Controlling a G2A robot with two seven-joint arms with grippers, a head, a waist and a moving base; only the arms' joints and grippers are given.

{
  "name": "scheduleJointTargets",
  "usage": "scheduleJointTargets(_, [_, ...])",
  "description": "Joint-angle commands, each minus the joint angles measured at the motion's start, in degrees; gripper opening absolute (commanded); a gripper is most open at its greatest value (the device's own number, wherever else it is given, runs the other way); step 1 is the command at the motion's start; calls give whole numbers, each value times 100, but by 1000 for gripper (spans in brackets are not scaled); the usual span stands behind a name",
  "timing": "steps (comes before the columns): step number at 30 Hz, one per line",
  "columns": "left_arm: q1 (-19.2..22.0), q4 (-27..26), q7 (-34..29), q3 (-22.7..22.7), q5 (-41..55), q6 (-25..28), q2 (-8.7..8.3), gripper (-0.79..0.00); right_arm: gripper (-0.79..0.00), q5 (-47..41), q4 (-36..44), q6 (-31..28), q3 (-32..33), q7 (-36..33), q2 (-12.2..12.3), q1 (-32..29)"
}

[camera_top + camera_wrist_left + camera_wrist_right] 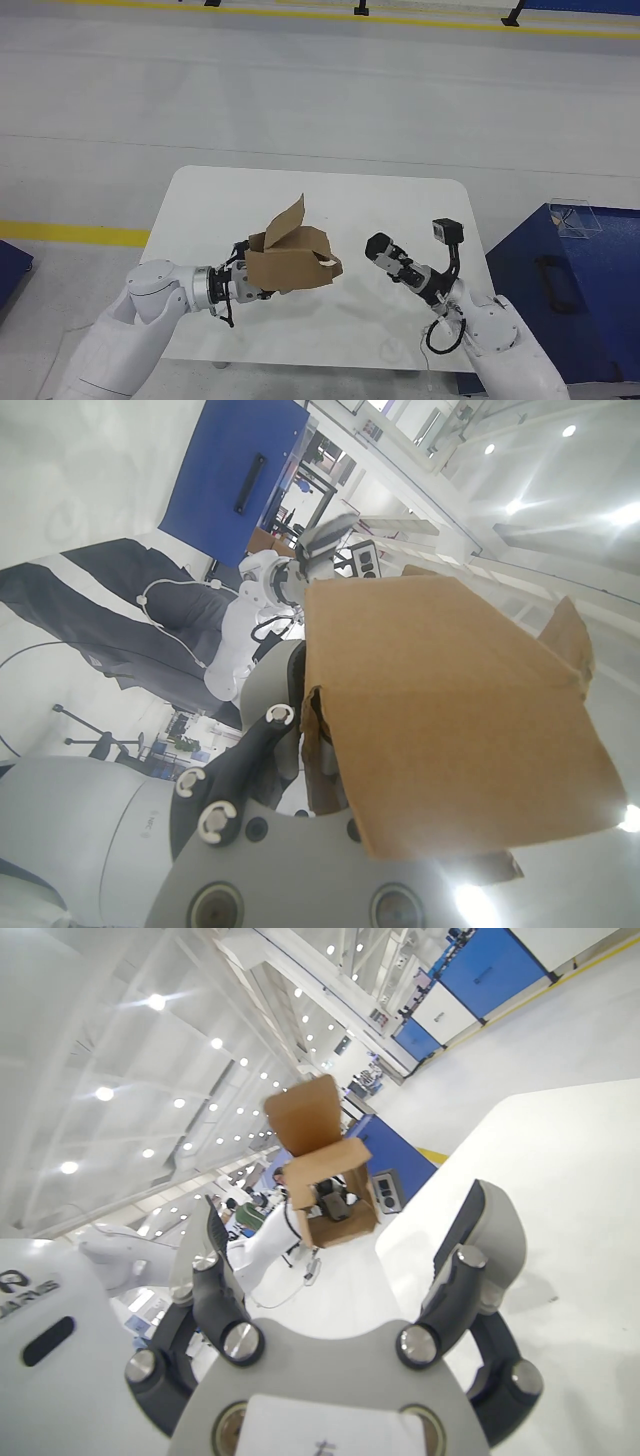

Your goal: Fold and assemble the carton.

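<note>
We see the carton [290,262], brown and only half formed, in the lower centre of the top view, a little left of the middle. It looks raised over the near part of the white table [400,205]. The left gripper [243,281] comes in from the lower left of that frame and is clamped on the carton's left end. In the left wrist view the carton [450,710] lies right against this gripper [305,705]. One of its fingers [272,680] sits outside the cardboard wall, and the wall's ragged edge runs in between the jaws.

A long flap [288,222] stands up from the carton's far side, tilted toward the upper right of the top view. A shorter flap [328,263] curls at the carton's right end.

The right gripper [378,245] sits right of centre in the lower half of the top view, near the carton's right end but apart from it, with bare table between them. In the right wrist view this gripper [345,1223] has its fingers [212,1233] spread wide and holds nothing. Farther off in the same view, the carton [327,1178] turns its open end toward the camera, and a dark part of the left gripper [332,1205] shows inside it.

At the right edge of the top view a blue cabinet [570,300] stands beside the table with a clear container [572,215] on top. A yellow line [70,233] crosses the floor at the left edge.
</note>
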State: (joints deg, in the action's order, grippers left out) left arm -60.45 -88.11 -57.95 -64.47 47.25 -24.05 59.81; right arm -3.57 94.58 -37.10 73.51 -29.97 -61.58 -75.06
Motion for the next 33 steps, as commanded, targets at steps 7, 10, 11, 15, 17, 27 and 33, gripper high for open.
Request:
scheduleJointTargets(7, [-235, -261, 325, 20, -340, 652, 7, -785, 0, 2205, -275, 336, -587, 1085, -149, 211])
scheduleJointTargets(10, [-257, -300, 350, -21, -302, 674, 7, -785, 0, 2362, -400, 358, -783, 1114, -190, 265])
scheduleJointTargets(11, [-262, -311, 341, -34, -285, 670, 6, -785, 0, 2426, -430, 350, -833, 1093, -198, 278])
scheduleJointTargets(15, [-276, -307, 287, -105, -189, 675, 3, -785, 0, 2565, -529, 332, -987, 1050, -229, 330])
scheduleJointTargets(17, [-282, -313, 293, -124, -189, 686, 0, -785, 0, 2539, -562, 330, -1009, 1089, -243, 365])
scheduleJointTargets(27, [-374, -401, 698, -110, -369, 851, 12, -785, 0, 2519, -568, 334, -1009, 1094, -248, 387])
scheduleJointTargets(33, [-462, -433, 883, 83, -579, 1149, 57, -785, 0, 2916, -312, 456, -752, 1590, -233, 275])
